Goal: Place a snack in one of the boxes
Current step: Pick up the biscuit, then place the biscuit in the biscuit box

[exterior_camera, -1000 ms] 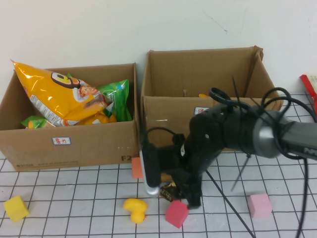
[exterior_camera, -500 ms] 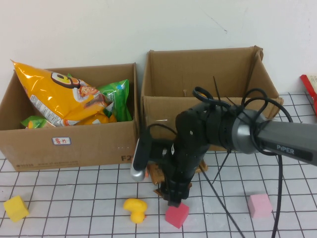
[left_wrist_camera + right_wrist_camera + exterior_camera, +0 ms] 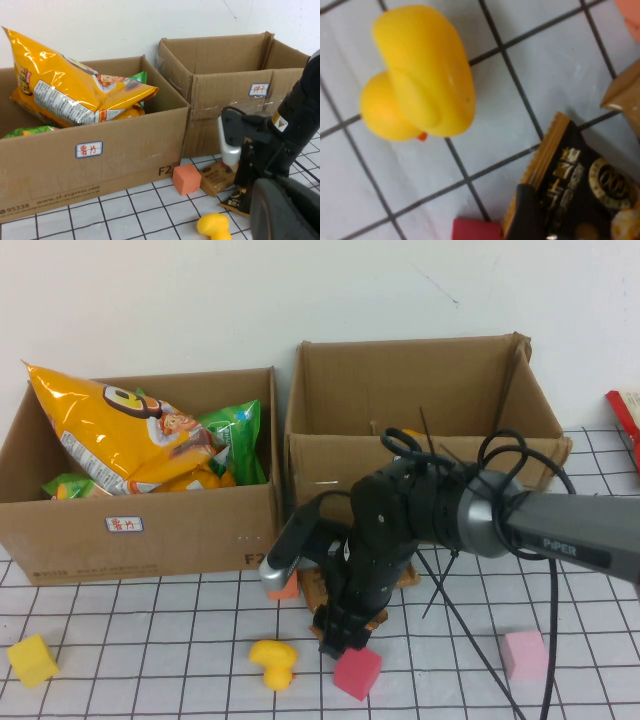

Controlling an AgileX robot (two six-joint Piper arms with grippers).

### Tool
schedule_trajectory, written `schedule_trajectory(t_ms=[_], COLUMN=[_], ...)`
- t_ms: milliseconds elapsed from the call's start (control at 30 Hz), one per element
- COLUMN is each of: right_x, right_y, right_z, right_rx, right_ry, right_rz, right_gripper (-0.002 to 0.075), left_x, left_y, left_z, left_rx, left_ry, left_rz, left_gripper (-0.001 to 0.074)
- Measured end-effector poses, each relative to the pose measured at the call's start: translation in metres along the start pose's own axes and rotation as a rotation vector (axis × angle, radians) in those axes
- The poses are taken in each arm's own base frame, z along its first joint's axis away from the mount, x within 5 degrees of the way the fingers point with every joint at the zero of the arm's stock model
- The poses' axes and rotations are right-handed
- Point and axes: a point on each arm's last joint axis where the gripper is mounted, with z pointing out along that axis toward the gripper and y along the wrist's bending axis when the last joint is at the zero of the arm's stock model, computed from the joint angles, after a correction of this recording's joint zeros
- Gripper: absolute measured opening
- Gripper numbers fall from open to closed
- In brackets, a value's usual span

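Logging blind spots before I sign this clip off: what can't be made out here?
- Right gripper, high view: its own arm covers the fingers and most of the dark snack packet.
- Left gripper: not in the high view.
- Taller box, high view: its front wall and the arm hide the floor.
- Red item, high view: cut by the edge.

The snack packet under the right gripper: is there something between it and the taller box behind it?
A brown snack packet and that box's own front wall stand between. The right gripper is still open just above the dark snack packet on the grid mat, in front of the taller box. Left gripper: in the left wrist view.
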Motion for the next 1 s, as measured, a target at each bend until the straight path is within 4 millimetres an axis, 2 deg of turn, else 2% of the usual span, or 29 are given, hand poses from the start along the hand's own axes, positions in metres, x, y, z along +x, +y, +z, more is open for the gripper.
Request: schedule_trajectory(t_ms=[167,267,367,600,700,800,1000], right_x=[0.002,0.001,0.002,-0.002,-0.009,-0.021,-0.040], right_y=[-0.001,-0.001,-0.001,-0.002,-0.004,-0.006,-0.002], right_z=[0.005,0.005,0.006,0.000,-0.011,-0.029,-0.094], right_rx=[0.007,0.011,0.011,0.003,-0.005,-0.015,-0.039], right_ry=[0.012,0.014,0.018,0.037,0.054,0.031,-0.112], right_rz=[0.037,0.046,0.076,0.129,0.147,0.158,0.156], right_gripper=[0.0470,0.0426,0.0346,0.0104,0.0038,0.0015,0.0008], left_x=[0.000,0.000,0.000,0.000,0.000,0.000,0.000], left_y=[0.000,0.000,0.000,0.000,-0.001,-0.001,-0.002], left_z=[0.000,0.000,0.000,0.000,0.000,0.000,0.000], left_rx=[0.000,0.000,0.000,0.001,0.007,0.012,0.023], left_ry=[0.000,0.000,0.000,0.000,0.001,0.001,0.004], left_rz=[0.000,0.000,0.002,0.000,-0.008,-0.016,-0.031], left_gripper=[-0.0001,-0.0001,-0.0001,-0.0001,-0.0001,-0.0001,-0.0001])
